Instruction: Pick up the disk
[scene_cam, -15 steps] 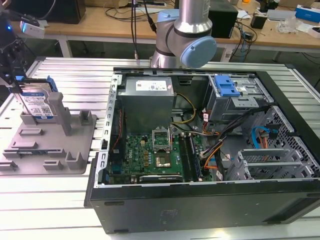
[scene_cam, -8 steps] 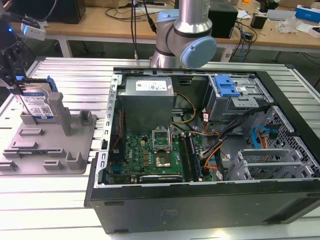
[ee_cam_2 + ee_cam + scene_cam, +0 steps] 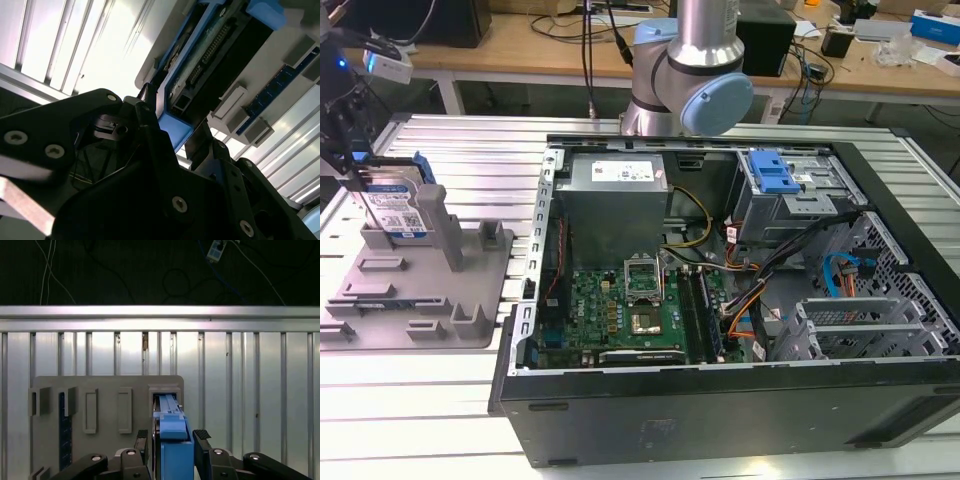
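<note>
The disk (image 3: pixel 398 208), silver with a white-and-blue label and blue rails, stands on edge in a slot of the grey holder tray (image 3: pixel 420 300) at the exterior view's left. My gripper (image 3: pixel 355 175) comes down over its top edge. In the first wrist view the black fingers (image 3: pixel 201 436) flank the blue rail of the disk (image 3: pixel 175 450), with my gripper (image 3: pixel 171 437) closed against both faces above the tray slot (image 3: pixel 165 390). The second wrist view shows the disk (image 3: pixel 200 60) held between the fingers of my gripper (image 3: pixel 175 125).
An open computer case (image 3: pixel 720 400) fills the middle and the exterior view's right, with a blue-latched drive cage (image 3: pixel 775 175) inside. The arm's base (image 3: pixel 690 70) stands behind it. Upright posts (image 3: pixel 445 225) rise from the tray beside the disk. A ribbed metal table (image 3: pixel 450 150) lies underneath.
</note>
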